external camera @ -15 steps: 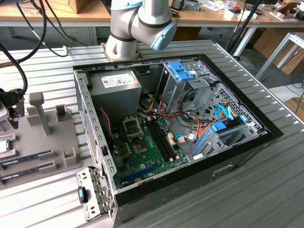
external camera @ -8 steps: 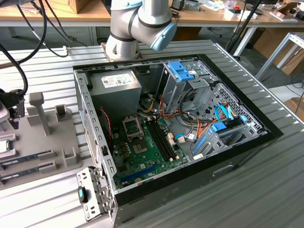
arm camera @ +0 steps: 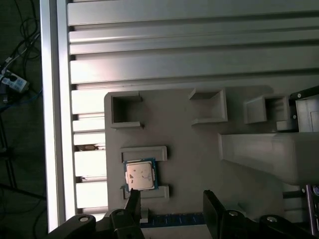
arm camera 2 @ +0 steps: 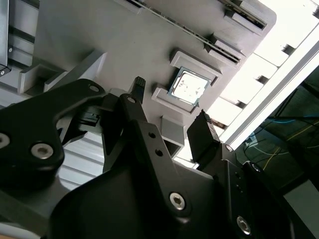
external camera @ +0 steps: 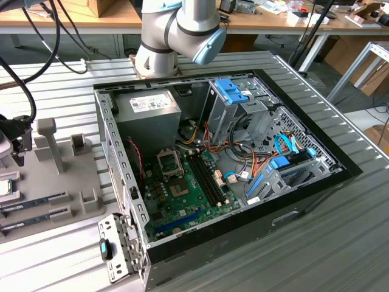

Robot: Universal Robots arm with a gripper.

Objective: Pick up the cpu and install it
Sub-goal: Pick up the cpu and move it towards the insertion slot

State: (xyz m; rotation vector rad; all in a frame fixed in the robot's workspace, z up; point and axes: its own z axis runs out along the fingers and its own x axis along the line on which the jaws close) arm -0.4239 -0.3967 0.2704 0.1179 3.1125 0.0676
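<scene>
I see my gripper (arm camera: 172,196) partly open and empty over the cpu (arm camera: 140,175), seated in its grey holder (arm camera: 199,149) at the exterior view's left

Glare whitens the cpu (arm camera 2: 188,87) in the second wrist view. Beyond it the surface (arm camera 2: 294,30) blows out; my claw (arm camera 2: 172,102) is shadowed.

This is a robotics workshop: an opened computer case (external camera: 255,230) sits on a ribbed metal tabletop (external camera: 340,243), with cluttered wooden workbenches (external camera: 121,23) behind.
</scene>
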